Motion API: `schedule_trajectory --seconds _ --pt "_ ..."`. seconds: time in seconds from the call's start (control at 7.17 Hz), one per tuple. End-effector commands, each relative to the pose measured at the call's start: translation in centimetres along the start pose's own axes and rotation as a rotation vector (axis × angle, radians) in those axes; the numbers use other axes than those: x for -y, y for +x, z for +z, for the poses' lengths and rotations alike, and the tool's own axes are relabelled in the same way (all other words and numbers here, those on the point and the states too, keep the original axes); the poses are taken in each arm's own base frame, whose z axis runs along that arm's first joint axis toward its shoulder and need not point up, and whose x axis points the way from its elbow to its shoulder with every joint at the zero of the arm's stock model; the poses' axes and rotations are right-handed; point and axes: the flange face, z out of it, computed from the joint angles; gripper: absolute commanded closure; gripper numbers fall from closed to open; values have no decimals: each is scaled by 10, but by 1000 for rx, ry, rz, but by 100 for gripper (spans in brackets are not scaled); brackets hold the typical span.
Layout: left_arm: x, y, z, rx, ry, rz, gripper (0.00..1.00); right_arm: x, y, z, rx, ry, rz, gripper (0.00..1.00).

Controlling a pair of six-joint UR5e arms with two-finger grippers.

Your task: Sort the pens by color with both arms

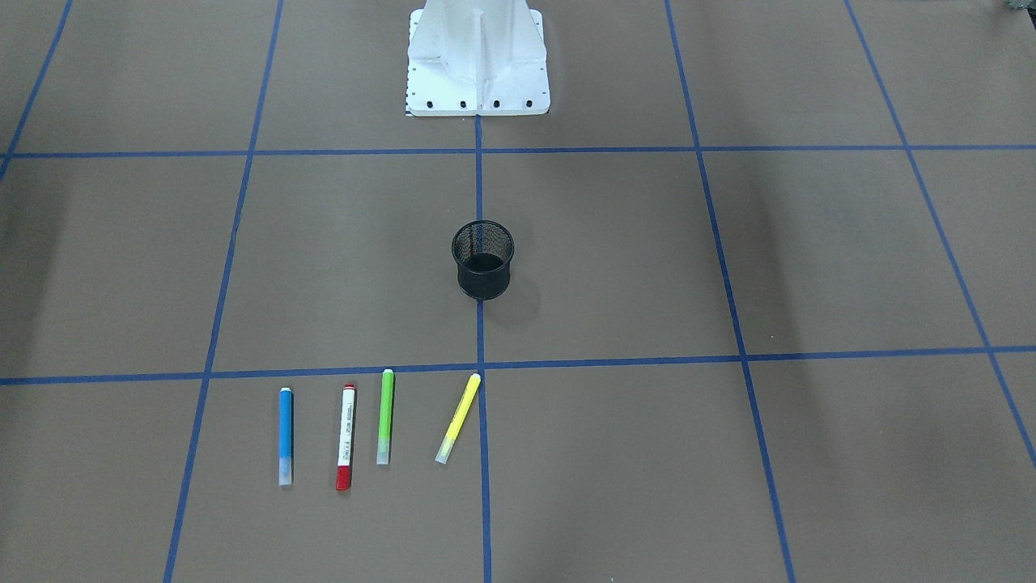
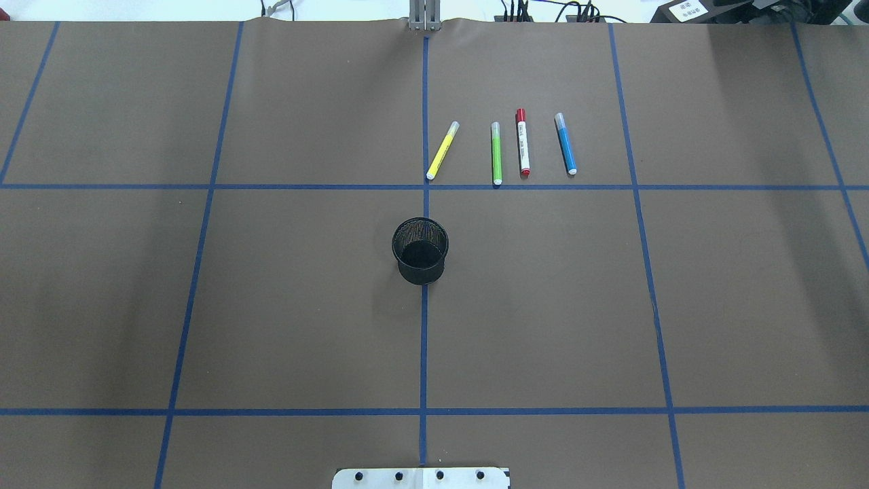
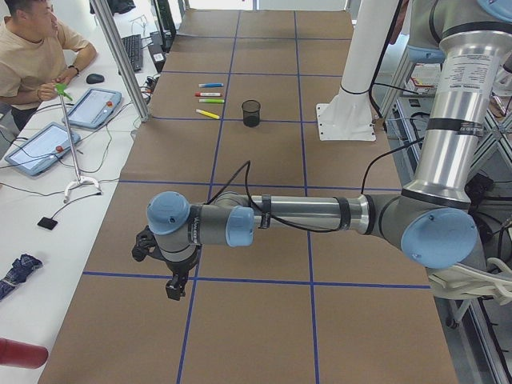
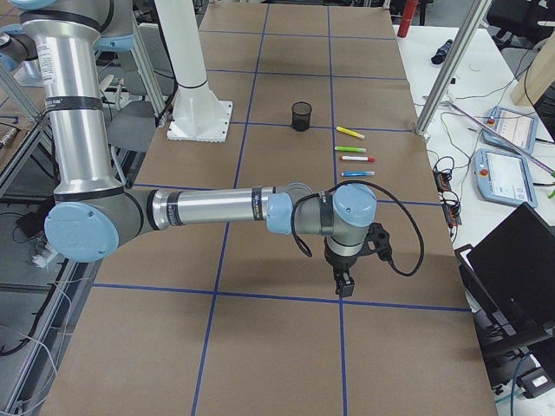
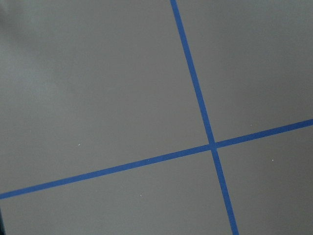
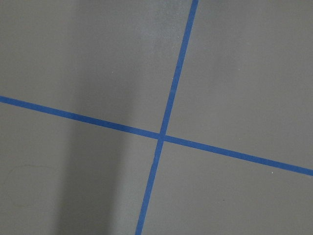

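Four pens lie side by side on the brown table on the operators' side of the black mesh cup (image 2: 421, 250). They are a yellow pen (image 2: 442, 151), a lime green pen (image 2: 496, 153), a white pen with red ends (image 2: 522, 142) and a blue pen (image 2: 565, 144). My left gripper (image 3: 174, 286) hangs over the table far from them, near the left table end. My right gripper (image 4: 344, 286) hangs near the other end. I cannot tell whether either is open or shut. Both wrist views show only brown paper and blue tape.
The white pedestal base (image 1: 477, 61) stands on the robot's side of the cup. Blue tape lines (image 2: 424, 339) divide the table into squares. An operator (image 3: 32, 48) sits at a side desk with tablets (image 3: 94, 108) beyond the pens.
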Motion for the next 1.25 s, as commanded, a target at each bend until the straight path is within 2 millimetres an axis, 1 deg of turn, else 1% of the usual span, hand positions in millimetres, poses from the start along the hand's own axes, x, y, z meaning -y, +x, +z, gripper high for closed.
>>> schedule_trajectory --seconds 0.0,0.14,0.28,0.42,0.56,0.84,0.98,1.12 --pt "-46 18 -5 -36 16 -116 1 0 -1 -1 -1 2 7 0" --pt "-47 25 -13 -41 0 -141 1 -1 0 0 0 0 11 0" --pt "-43 39 -28 -47 -19 -156 0 -1 0 0 0 0 11 0" --pt "-39 53 -43 -42 8 -128 1 -1 0 0 0 0 11 0" --pt "-37 59 -50 -41 27 -102 1 -1 0 0 -2 -1 13 0" --pt "-31 66 -58 -38 47 -77 1 0 0 0 -2 1 19 0" --pt "-32 65 -58 -42 45 -89 0 1 -2 -2 -3 4 42 0" --pt "-30 68 -60 -37 54 -72 1 1 -2 -2 -3 4 44 0"
